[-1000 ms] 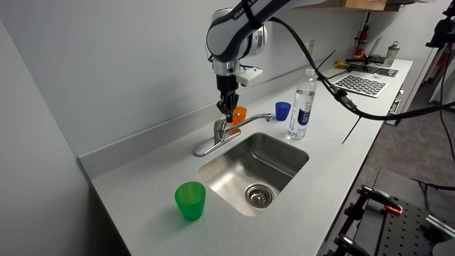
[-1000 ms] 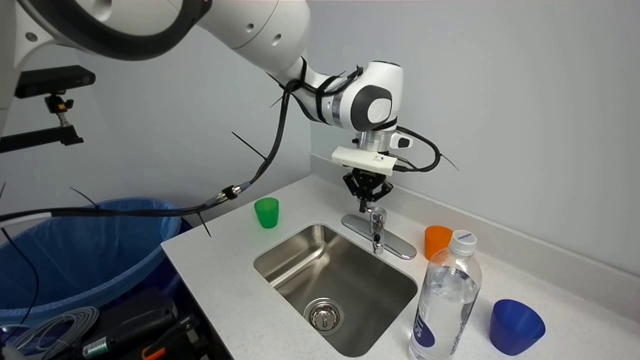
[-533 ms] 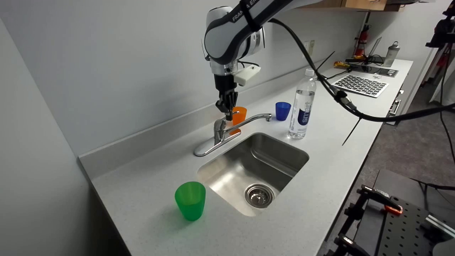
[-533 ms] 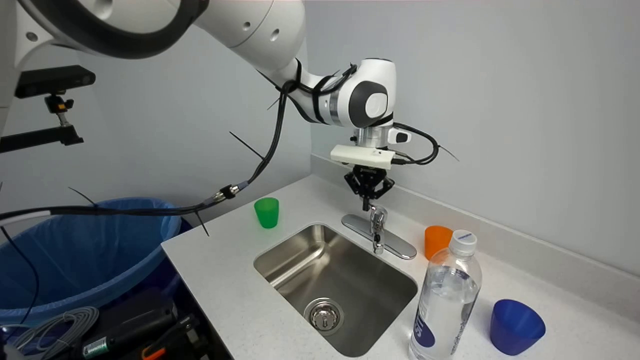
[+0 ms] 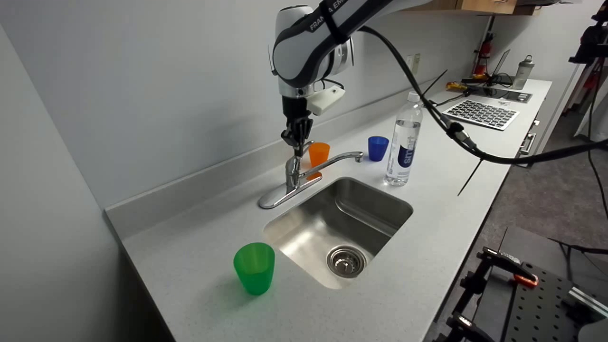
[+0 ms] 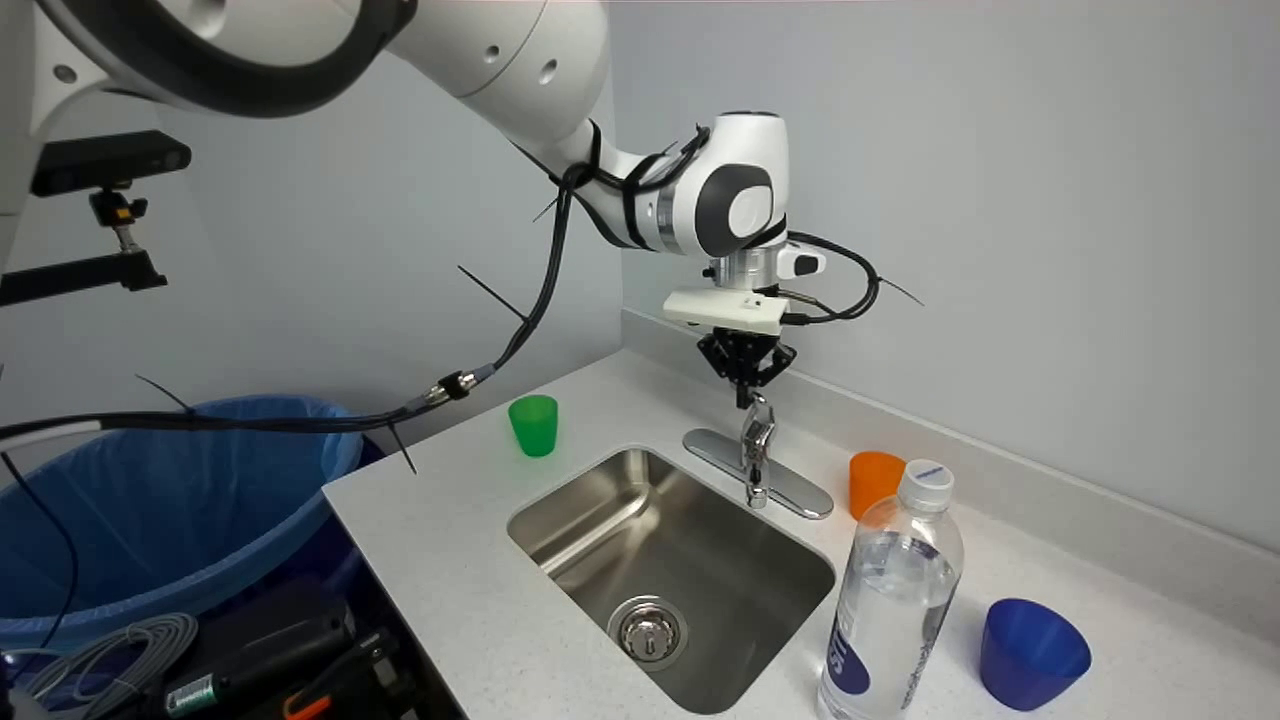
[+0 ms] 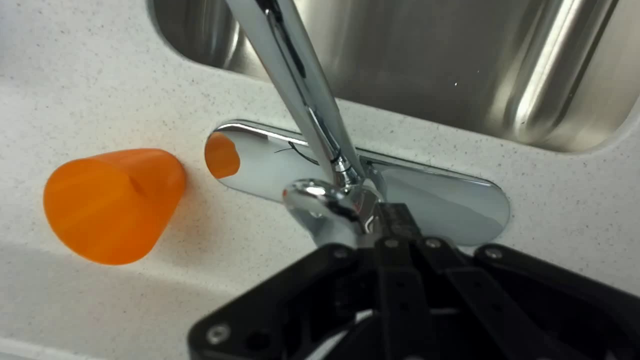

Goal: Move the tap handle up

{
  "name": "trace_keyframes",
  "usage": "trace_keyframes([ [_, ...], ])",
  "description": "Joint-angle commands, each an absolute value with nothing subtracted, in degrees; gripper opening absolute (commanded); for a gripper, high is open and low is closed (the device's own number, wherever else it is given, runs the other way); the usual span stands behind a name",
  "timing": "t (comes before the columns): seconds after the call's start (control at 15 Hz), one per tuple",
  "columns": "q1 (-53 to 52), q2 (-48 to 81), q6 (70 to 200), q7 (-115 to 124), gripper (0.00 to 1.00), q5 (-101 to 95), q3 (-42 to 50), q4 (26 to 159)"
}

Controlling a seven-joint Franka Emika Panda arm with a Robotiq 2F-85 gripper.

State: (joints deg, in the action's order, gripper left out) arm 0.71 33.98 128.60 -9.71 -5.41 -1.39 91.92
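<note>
The tap handle [image 5: 308, 145] is a short chrome lever on top of the faucet body [image 5: 290, 176]. It tilts upward, and it also shows in an exterior view [image 6: 760, 408] and in the wrist view [image 7: 316, 192]. The longer chrome spout [image 7: 300, 95] reaches over the sink. My gripper [image 5: 298, 153] points down at the lever's side, near its base; its fingertips also show in an exterior view [image 6: 743, 400] and in the wrist view [image 7: 398, 217]. The fingers are together with nothing seen between them. Part of the lever's base is hidden behind the fingertips. Exact contact is hard to tell.
An orange cup [image 7: 115, 205] stands beside the faucet plate. A blue cup [image 6: 1033, 655], a clear water bottle [image 6: 890, 610] and a green cup [image 5: 254, 268] stand around the sink [image 6: 670, 590]. The wall and backsplash [image 5: 190, 185] rise close behind the faucet.
The tap handle's free end has risen and now tilts up more. My gripper has moved slightly up and back toward the wall, staying shut. The cups and bottle have not moved.
</note>
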Motion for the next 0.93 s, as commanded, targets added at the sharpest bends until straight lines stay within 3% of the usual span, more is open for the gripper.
trace_keyframes([
  [0.0,0.9,35.1,133.4,-8.7,0.0,-4.9,-1.0,91.5],
  [0.87,1.6,36.1,137.4,-10.1,0.0,-2.6,-2.0,91.7],
])
